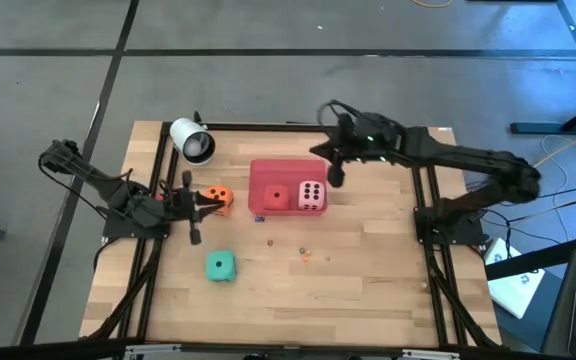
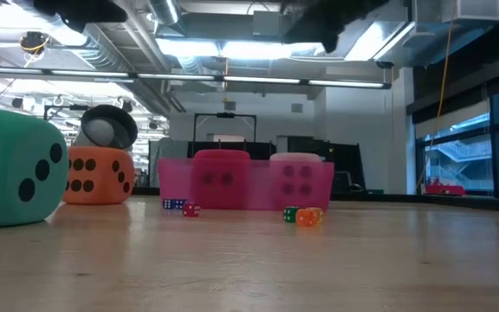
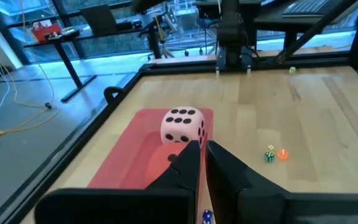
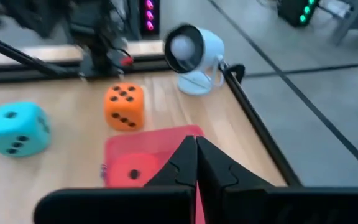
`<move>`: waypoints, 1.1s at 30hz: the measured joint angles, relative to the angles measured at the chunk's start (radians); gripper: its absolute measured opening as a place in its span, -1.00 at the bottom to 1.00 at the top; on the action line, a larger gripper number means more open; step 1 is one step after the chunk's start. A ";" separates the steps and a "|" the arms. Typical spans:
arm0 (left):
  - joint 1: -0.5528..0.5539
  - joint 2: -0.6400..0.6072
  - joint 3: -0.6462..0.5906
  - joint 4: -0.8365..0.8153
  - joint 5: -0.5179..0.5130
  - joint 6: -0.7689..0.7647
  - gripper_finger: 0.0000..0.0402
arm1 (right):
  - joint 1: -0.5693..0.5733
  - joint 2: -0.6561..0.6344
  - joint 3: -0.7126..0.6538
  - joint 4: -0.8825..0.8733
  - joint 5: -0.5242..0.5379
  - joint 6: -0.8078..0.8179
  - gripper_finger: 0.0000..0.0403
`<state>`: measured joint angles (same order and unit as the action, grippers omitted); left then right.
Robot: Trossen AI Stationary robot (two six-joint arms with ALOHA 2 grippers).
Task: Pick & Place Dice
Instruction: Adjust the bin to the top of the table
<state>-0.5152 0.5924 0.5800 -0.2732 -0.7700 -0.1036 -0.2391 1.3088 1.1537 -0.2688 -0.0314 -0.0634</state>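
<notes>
Two dice, red (image 1: 277, 196) and pale pink (image 1: 311, 195), sit in the pink tray (image 1: 268, 170); the orange die (image 1: 220, 198) and teal die (image 1: 219, 266) rest on the worktop (image 1: 368, 280). The left gripper (image 1: 211, 203) hangs with fingers pressed narrow, holding nothing, tips just beside the orange die, which lies directly ahead between it and the tray. The right gripper (image 1: 335, 178), fingers shut and empty, hovers at the tray's far edge, well apart from both loose dice. Judgement: the left arm is nearer; the die being a cube, no axis governs.

Two dice (image 1: 294, 197) are set side by side in the tray (image 1: 266, 170); a third (image 1: 218, 198) lies left of it, a fourth (image 1: 219, 266) nearer the surface's (image 1: 368, 290) front.
</notes>
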 joint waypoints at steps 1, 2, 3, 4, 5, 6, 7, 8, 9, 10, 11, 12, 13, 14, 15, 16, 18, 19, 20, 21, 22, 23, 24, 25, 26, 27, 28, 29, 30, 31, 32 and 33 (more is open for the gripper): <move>0.000 -0.004 0.000 -0.010 0.000 -0.009 -0.89 | 0.008 -0.031 -0.038 0.030 -0.004 0.012 -1.00; 0.002 -0.005 0.000 -0.023 0.008 -0.024 -0.89 | 0.016 -0.060 -0.076 0.067 -0.007 0.028 -1.00; 0.006 -0.005 0.000 -0.033 0.031 -0.041 -0.89 | 0.024 -0.086 -0.115 0.113 -0.010 0.041 -1.00; 0.014 -0.002 0.000 -0.039 0.068 -0.060 -0.89 | 0.033 -0.108 -0.154 0.161 -0.010 0.054 -1.00; 0.025 0.007 0.000 -0.043 0.110 -0.077 -0.89 | 0.041 -0.127 -0.191 0.211 -0.014 0.062 -1.00; 0.037 0.019 0.000 -0.046 0.149 -0.095 -0.89 | 0.049 -0.142 -0.228 0.259 -0.024 0.073 -1.00; 0.051 0.034 0.000 -0.045 0.179 -0.108 -0.89 | 0.057 -0.156 -0.267 0.302 -0.039 0.086 -1.00; 0.066 0.055 0.000 -0.045 0.203 -0.119 -0.89 | 0.065 -0.164 -0.302 0.346 -0.051 0.106 -1.00; 0.085 0.079 0.000 -0.045 0.221 -0.126 -0.89 | 0.075 -0.167 -0.335 0.391 -0.056 0.125 -1.00; 0.110 0.110 0.000 -0.044 0.242 -0.133 -0.89 | 0.088 -0.169 -0.369 0.428 -0.056 0.142 -1.00; 0.137 0.146 0.000 -0.038 0.272 -0.139 -0.89 | 0.099 -0.168 -0.398 0.465 -0.053 0.155 -1.00; 0.165 0.180 0.000 -0.029 0.310 -0.141 -0.89 | 0.109 -0.167 -0.423 0.497 -0.041 0.162 -1.00; 0.196 0.217 0.000 -0.016 0.351 -0.141 -0.89 | 0.120 -0.167 -0.442 0.526 -0.030 0.171 -1.00; 0.224 0.257 0.000 0.002 0.393 -0.141 -0.89 | 0.130 -0.167 -0.457 0.555 -0.018 0.184 -1.00; 0.250 0.299 0.000 0.032 0.435 -0.136 -0.89 | 0.139 -0.168 -0.468 0.571 -0.008 0.195 -1.00; 0.276 0.336 0.000 0.062 0.472 -0.124 -0.89 | 0.148 -0.168 -0.472 0.573 -0.005 0.205 -1.00; 0.322 0.411 0.001 0.157 0.549 -0.091 -0.89 | 0.164 -0.168 -0.474 0.574 -0.001 0.213 -1.00; 0.344 0.444 0.002 0.200 0.587 -0.076 -0.89 | 0.174 -0.168 -0.473 0.579 -0.001 0.213 -1.00; 0.365 0.480 0.002 0.232 0.620 -0.066 -0.89 | 0.184 -0.168 -0.473 0.583 -0.001 0.213 -1.00; 0.383 0.511 0.001 0.262 0.650 -0.059 -0.89 | 0.194 -0.168 -0.473 0.583 0.002 0.213 -1.00; 0.401 0.540 0.001 0.298 0.680 -0.052 -0.89 | 0.204 -0.168 -0.473 0.582 0.011 0.213 -1.00; 0.417 0.566 0.001 0.336 0.710 -0.049 -0.89 | 0.217 -0.168 -0.473 0.583 0.023 0.213 -1.00; 0.432 0.591 0.002 0.363 0.743 -0.049 -0.89 | 0.229 -0.168 -0.473 0.588 0.033 0.213 -1.00; 0.446 0.617 0.002 0.388 0.775 -0.049 -0.89 | 0.239 -0.168 -0.473 0.592 0.046 0.213 -1.00; 0.457 0.648 0.002 0.413 0.803 -0.050 -0.89 | 0.249 -0.168 -0.473 0.592 0.056 0.213 -1.00; 0.467 0.676 0.002 0.434 0.823 -0.050 -0.89 | 0.260 -0.168 -0.473 0.593 0.065 0.213 -1.00; 0.475 0.702 0.002 0.447 0.838 -0.050 -0.89 | 0.271 -0.168 -0.473 0.595 0.074 0.212 -1.00; 0.484 0.731 0.009 0.449 0.850 -0.050 -0.89 | 0.280 -0.168 -0.473 0.600 0.085 0.210 -1.00; 0.492 0.762 0.024 0.450 0.854 -0.049 -0.89 | 0.290 -0.168 -0.473 0.607 0.097 0.209 -1.00; 0.499 0.792 0.039 0.451 0.857 -0.045 -0.89 | 0.297 -0.168 -0.473 0.616 0.103 0.206 -1.00; 0.504 0.821 0.053 0.449 0.858 -0.038 -0.89 | 0.304 -0.168 -0.473 0.626 0.104 0.205 -1.00; 0.510 0.851 0.071 0.448 0.859 -0.027 -0.89 | 0.310 -0.168 -0.473 0.634 0.104 0.204 -1.00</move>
<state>-0.0057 1.4430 0.6512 0.1749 0.0885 -0.1311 0.0709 1.1408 0.6807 0.3656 0.0723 0.1407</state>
